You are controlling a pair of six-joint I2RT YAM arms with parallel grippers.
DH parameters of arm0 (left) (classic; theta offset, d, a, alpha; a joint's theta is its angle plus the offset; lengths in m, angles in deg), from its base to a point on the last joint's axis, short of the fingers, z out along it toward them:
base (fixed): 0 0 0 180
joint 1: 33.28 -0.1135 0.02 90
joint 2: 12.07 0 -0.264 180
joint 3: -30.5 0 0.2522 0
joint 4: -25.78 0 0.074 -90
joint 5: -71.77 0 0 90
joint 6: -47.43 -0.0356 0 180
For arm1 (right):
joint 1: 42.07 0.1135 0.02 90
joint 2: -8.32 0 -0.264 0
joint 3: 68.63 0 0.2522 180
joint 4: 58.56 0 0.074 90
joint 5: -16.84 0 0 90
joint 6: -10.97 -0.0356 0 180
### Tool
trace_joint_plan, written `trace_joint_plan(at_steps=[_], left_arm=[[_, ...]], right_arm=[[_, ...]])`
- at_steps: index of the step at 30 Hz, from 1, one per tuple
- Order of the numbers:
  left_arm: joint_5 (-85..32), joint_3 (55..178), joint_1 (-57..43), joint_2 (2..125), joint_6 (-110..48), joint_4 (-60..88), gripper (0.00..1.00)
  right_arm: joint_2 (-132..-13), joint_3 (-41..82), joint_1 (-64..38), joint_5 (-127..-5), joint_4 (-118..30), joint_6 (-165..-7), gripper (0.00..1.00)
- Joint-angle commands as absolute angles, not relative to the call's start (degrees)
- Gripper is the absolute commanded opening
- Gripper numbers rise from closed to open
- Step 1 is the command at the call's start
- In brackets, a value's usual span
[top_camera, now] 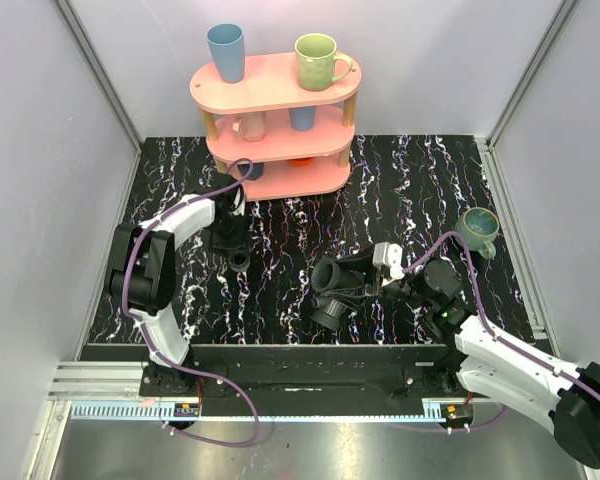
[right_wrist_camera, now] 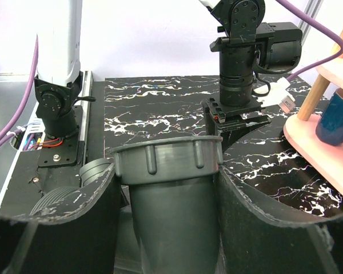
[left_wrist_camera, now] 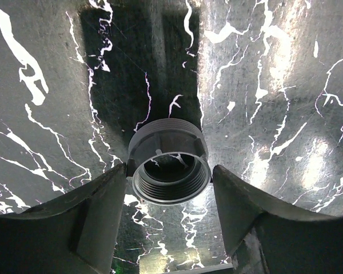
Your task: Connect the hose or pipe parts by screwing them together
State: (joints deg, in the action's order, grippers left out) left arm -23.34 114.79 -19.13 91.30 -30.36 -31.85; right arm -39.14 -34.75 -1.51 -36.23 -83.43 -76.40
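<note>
A small black threaded ring fitting (left_wrist_camera: pixel 168 140) is held above the marble-patterned table, its open threaded mouth facing the left wrist camera. My left gripper (left_wrist_camera: pixel 170 172) is closed on it, with a finger on either side of the ring and the tips against its flanks. From above, that ring (top_camera: pixel 240 262) sits at the tips of the left gripper (top_camera: pixel 231 238). My right gripper (right_wrist_camera: pixel 167 174) is shut on the T-shaped pipe part (right_wrist_camera: pixel 171 217), clamping its straight tube below the ribbed collar. In the top view this part (top_camera: pixel 332 287) hangs at mid-table from the right gripper (top_camera: pixel 365 280).
A pink three-tier shelf (top_camera: pixel 275 110) with mugs stands at the back, close behind the left arm. A green mug (top_camera: pixel 477 228) sits on the table at the right. The shelf's edge (right_wrist_camera: pixel 326 131) and a blue mug (right_wrist_camera: pixel 338 117) show in the right wrist view.
</note>
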Motion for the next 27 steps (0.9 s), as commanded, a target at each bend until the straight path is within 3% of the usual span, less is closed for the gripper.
trace_joint_plan(at_steps=[1,3,7,13,16,20,27], left_arm=[[-21.7,116.9,-18.8,91.7,-30.5,-31.1,0.64],[-21.7,116.9,-18.6,91.9,-30.6,-31.1,0.61],[-21.7,116.8,-18.5,91.7,-30.6,-31.1,0.38],[-23.8,116.1,-18.2,90.3,-30.3,-31.1,0.17],[-26.2,115.5,-18.2,88.0,-29.7,-31.0,0.00],[-32.0,113.7,-18.2,80.5,-28.2,-29.2,0.00],[-57.6,103.3,-18.0,63.7,-20.9,-17.0,0.00]], right_arm=[[-37.7,-34.6,-1.6,-37.6,-84.4,-75.5,0.21],[-37.6,-34.6,-1.6,-37.8,-84.2,-75.4,0.21],[-37.2,-34.7,-1.6,-38.4,-83.0,-74.8,0.21],[-38.6,-34.1,-1.6,-39.7,-81.5,-73.2,0.20],[-39.6,-33.9,-1.5,-40.2,-81.2,-72.3,0.21],[-40.6,-33.4,-1.5,-40.7,-81.3,-70.0,0.21],[-42.1,-30.4,-1.6,-39.5,-79.1,-64.1,0.22]])
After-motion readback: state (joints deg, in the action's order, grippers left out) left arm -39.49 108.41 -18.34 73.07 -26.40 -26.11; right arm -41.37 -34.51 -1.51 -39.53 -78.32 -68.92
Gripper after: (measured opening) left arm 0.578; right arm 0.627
